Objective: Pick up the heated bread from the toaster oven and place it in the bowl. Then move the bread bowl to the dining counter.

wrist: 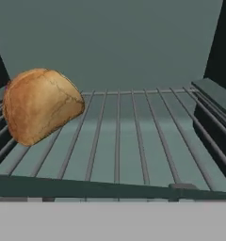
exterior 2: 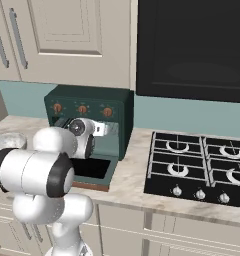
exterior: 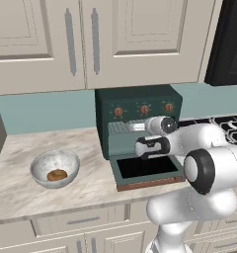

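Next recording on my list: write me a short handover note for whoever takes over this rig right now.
Gripper: jaws open, holding nothing, hand reaching into the dark green toaster oven, whose drop-down door is open.
Bread: the golden-brown roll lies on the oven's wire rack, left of centre in the hand view, ungrasped.
Bowl: the white-grey marbled bowl sits on the marbled counter left of the oven, with a flatter round brown piece inside.
Done: oven reached.
Left: grasp roll, put it in bowl, carry bowl to dining counter.

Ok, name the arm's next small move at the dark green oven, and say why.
Probably shift the hand sideways toward the golden-brown bread roll before closing. In the hand view it lies on the wire rack well off to one side, not centred ahead. The dark green toaster oven has its door down, so the way in looks free.
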You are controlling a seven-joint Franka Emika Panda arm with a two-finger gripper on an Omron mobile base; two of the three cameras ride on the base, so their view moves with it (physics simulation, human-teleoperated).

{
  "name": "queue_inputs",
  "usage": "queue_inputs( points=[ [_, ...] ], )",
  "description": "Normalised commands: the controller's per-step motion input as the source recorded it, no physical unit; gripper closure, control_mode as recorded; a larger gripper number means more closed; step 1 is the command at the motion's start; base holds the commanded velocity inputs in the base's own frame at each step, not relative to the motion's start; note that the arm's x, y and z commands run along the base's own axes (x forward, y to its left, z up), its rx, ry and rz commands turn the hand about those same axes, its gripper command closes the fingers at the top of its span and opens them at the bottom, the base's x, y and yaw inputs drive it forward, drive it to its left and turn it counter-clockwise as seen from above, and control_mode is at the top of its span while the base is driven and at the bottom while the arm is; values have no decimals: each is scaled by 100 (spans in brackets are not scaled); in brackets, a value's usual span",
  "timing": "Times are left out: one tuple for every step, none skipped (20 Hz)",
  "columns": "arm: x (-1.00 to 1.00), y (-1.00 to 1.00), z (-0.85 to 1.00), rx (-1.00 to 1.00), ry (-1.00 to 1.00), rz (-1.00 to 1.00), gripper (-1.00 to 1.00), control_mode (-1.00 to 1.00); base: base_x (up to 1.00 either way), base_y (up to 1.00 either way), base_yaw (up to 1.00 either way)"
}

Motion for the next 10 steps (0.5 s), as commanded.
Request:
queue_inputs(
  points=[
    [-98,0,-13,0,28,-3,-100,-100,0,0,0],
    [-100,0,-12,0,26,-5,-100,-100,0,0,0],
    [-100,0,-11,0,25,-6,-100,-100,0,0,0],
    [-100,0,-7,0,27,-6,-100,-100,0,0,0],
    [-100,0,-1,0,29,-6,-100,-100,0,0,0],
    [-100,0,0,0,31,-6,-100,-100,0,0,0],
    [-100,0,0,0,32,-6,-100,-100,0,0,0],
    [-100,0,-1,0,34,-7,-100,-100,0,0,0],
    [-100,0,-1,0,39,-7,-100,-100,0,0,0],
    [-100,0,-2,0,40,-8,-100,-100,0,0,0]
  ],
)
